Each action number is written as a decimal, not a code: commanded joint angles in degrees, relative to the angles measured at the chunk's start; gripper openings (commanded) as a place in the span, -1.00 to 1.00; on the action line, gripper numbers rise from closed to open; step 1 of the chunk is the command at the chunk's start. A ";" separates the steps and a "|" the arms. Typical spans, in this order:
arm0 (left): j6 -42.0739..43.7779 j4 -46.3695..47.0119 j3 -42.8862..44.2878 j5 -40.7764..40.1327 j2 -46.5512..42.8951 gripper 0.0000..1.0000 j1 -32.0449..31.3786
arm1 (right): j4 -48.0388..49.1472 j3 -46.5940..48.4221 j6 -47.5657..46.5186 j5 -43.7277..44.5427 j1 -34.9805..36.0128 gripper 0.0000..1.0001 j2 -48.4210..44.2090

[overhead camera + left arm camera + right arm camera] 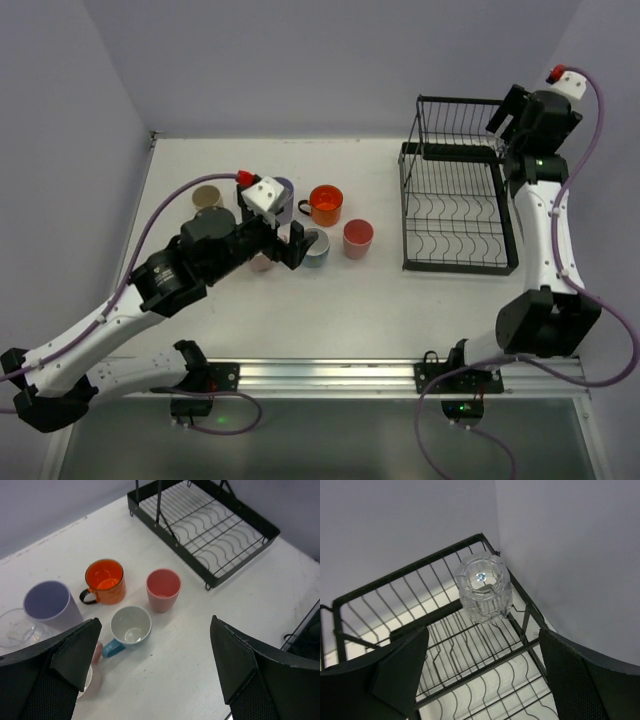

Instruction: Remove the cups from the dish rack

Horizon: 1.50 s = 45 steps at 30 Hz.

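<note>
Left pincer (155, 625) is hovering over the cluster of cups on the left half of the counter (400, 320), jaws spread wide and gripping nothing.

Below it, a blue-handled mug (130, 627) is standing upright. An orange mug (105, 581) and a salmon-pink cup (163, 589) are sitting just behind it, both mouth up. A lavender cup (50, 605) is standing to their left, with a clear cup (15, 627) at the edge of the wrist view. A pink cup (92, 665) is peeking out from under the left finger, mostly hidden. A beige cup (207, 196) is resting at the far left of the group.

The dish rack (460, 268) is sitting on the right side of the counter, well apart from the cups, its slotted lower tray showing bare wire.

Right pincer (482, 632) is reaching over the rack's raised upper shelf (385, 587) at the back; its jaws are gaping wide, touching nothing. One clear ribbed cup (483, 587) is sitting in the shelf's far corner beside the wall, apparently bottom up, ahead of the fingers.
</note>
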 commanded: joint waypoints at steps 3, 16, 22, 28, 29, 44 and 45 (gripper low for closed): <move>3.69 5.96 -12.88 -5.52 -4.49 1.00 -0.25 | -4.30 9.12 -3.81 -0.57 -1.93 0.86 8.28; 3.08 10.27 -17.38 -1.05 -4.50 1.00 -0.25 | -7.38 20.47 -9.87 -1.62 -2.64 0.89 21.47; 3.08 10.36 -17.64 -0.52 -3.54 1.00 -0.25 | -7.38 22.93 -11.54 -3.20 -2.73 0.89 23.84; 3.08 10.45 -17.73 -0.87 -3.27 1.00 -0.16 | -7.38 24.69 -12.25 -3.73 -2.82 0.82 25.52; 3.08 10.45 -17.82 -0.87 -3.27 1.00 -0.16 | -7.38 25.04 -12.33 -3.82 -2.82 0.83 25.78; 3.43 10.62 -18.08 -1.49 -2.74 1.00 0.19 | -2.28 20.47 -10.40 -7.61 -2.82 0.85 24.20; 3.35 10.62 -17.99 -1.48 -2.66 1.00 0.28 | -2.28 20.74 -10.92 -7.08 -2.82 0.87 24.55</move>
